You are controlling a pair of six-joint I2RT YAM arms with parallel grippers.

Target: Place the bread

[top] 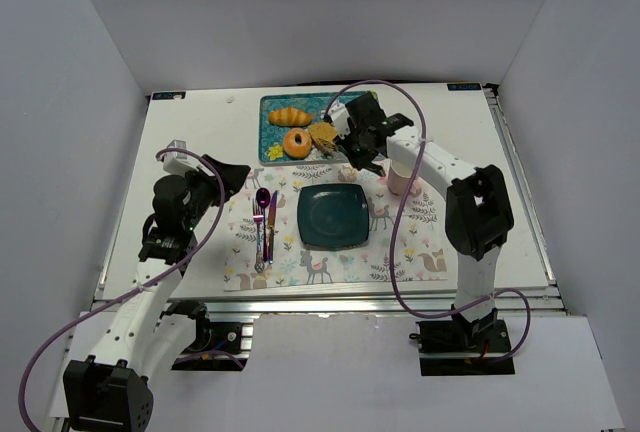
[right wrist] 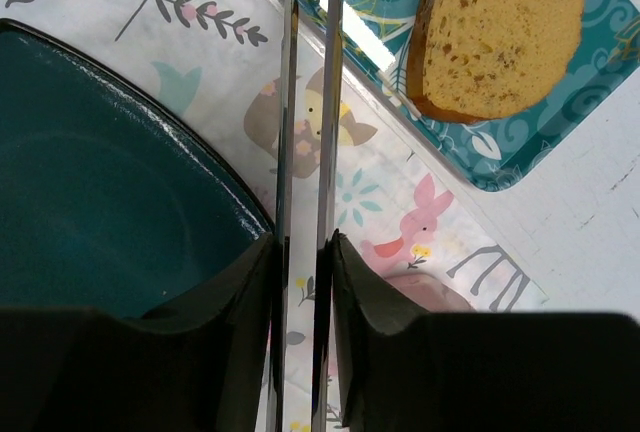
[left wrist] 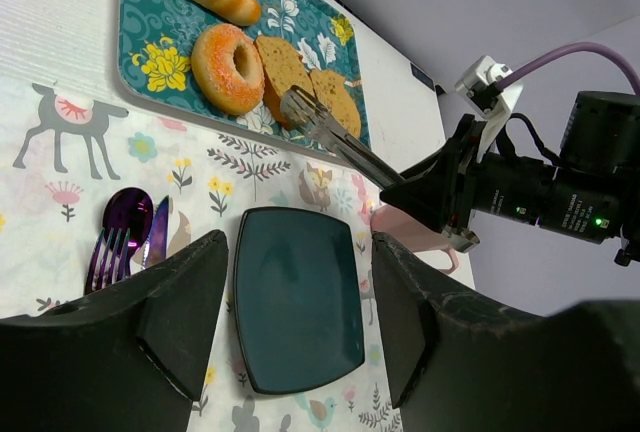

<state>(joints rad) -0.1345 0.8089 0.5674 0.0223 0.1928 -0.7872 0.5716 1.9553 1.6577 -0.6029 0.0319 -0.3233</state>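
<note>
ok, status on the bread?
Left gripper open, over the placemat. Right gripper shut on tongs, tips at the bread slices on the tray. Nothing between tray and plate.

I see purple spoon (top: 262,195), fork (left wrist: 103,257), knife (left wrist: 160,234) side by side on animal-print placemat (top: 400,252) | pink cup (top: 400,184) on placemat | sugared doughnut (top: 297,142) past its far edge

I see a teal tray (left wrist: 150,22) with yellow flowers, golden-brown bread slices (right wrist: 500,32), a dark teal plate (top: 333,216), silver tongs (right wrist: 326,102), and a white placemat (top: 410,242) printed with pastel animals.
</note>
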